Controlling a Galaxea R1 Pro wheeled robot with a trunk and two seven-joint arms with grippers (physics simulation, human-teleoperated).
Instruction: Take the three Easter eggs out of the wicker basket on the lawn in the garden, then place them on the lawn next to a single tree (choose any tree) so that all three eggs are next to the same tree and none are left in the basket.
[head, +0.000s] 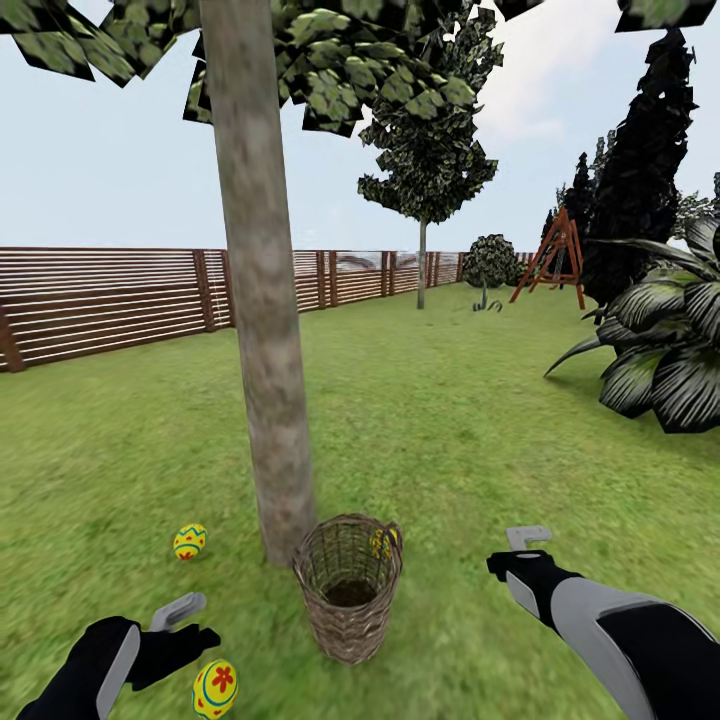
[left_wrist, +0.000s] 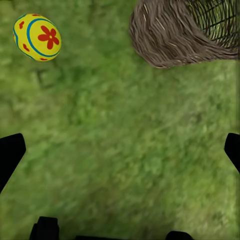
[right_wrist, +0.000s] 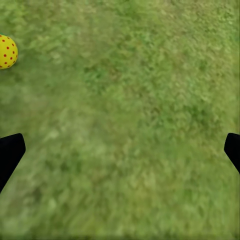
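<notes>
In my head view I see the third egg (head: 384, 543) just as a yellow patch through the weave of the wicker basket (head: 348, 590); its pattern is unreadable there. The tree (head: 262, 300) loses its canopy past the top edge. In my left wrist view the basket (left_wrist: 185, 32) is cropped. The spotted egg (right_wrist: 7, 51) looks half cut off, perhaps more.

My head view is bright and evenly lit under a pale, hazy sky (head: 100, 150), with no clear sun direction and no glare. The lawn (head: 450, 420) carries almost no cast shadows; the tree (head: 262, 300) throws none I can make out. Leaf edges look jagged and blocky. Both my wrist views show soft, smeared grass, with dark finger silhouettes at the borders.
</notes>
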